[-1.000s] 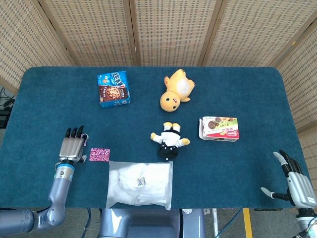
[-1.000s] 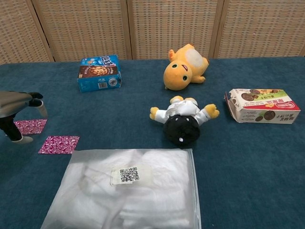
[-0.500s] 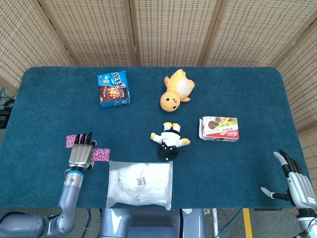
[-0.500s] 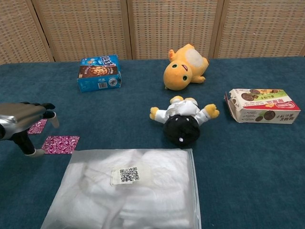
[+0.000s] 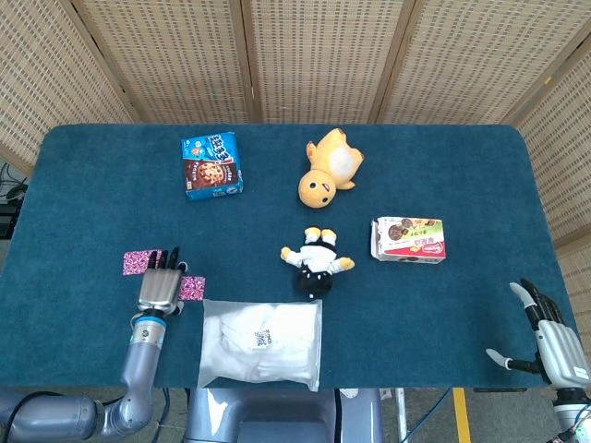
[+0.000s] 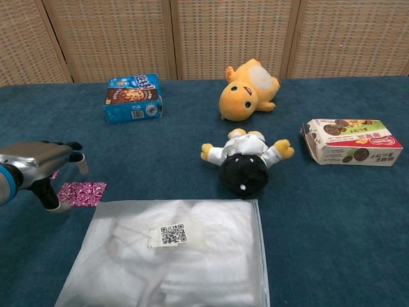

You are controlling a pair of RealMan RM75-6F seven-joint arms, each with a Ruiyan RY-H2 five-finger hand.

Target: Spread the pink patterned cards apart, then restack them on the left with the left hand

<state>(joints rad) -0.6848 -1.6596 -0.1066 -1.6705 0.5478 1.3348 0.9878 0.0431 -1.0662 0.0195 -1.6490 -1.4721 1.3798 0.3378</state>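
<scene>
My left hand (image 5: 161,287) is down low over the blue cloth table (image 5: 462,166), fingers pointing away from me and a bit apart, nothing held as far as I can see; it's sitting right over the near pink patterned card (image 5: 191,287), whose right half pokes out beside it; can't tell from either view if the fingertips actually touch that card; the other pink patterned card (image 5: 137,262) lies further back and to the left, apart from the first one, so the two are spread and not stacked; just right of my hand is the clear zip bag (image 5: 261,342) with white stuff in it; my right hand (image 5: 545,336) hangs off the near right corner of the table, fingers splayed, holding nothing
</scene>
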